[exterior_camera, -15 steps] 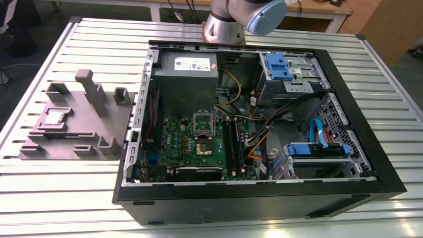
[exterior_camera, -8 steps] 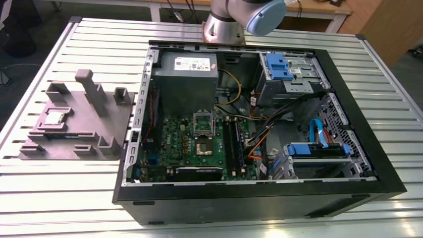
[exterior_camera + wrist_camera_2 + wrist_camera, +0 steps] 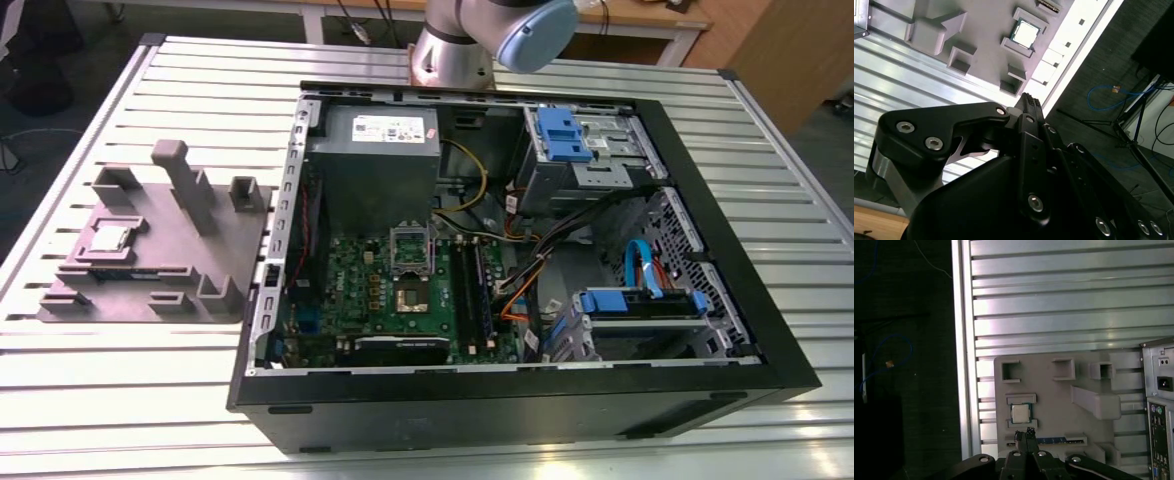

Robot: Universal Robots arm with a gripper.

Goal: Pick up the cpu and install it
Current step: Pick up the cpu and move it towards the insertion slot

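The cpu (image 3: 107,238) is a small silver-topped square chip. It lies in a recess of the grey fixture (image 3: 200,245) on the slatted table, at the exterior view's left. Both wrist views look down on the cpu (image 3: 1019,413) (image 3: 1025,32) in that fixture (image 3: 1054,400). My gripper (image 3: 1025,432) (image 3: 1028,100) is shut with nothing in it, its black fingertips pressed together. It hangs well above the chip without touching it. The metal-framed socket (image 3: 410,297) sits on the green motherboard (image 3: 350,270) inside the open computer case.
The black computer case (image 3: 727,310) lies open on the aluminium table (image 3: 160,400), with a grey power supply (image 3: 380,150), drive bays with blue clips (image 3: 561,135) and loose cables. The fixture carries raised blocks and posts (image 3: 180,170). The table's edge (image 3: 961,340) runs close beside the fixture.
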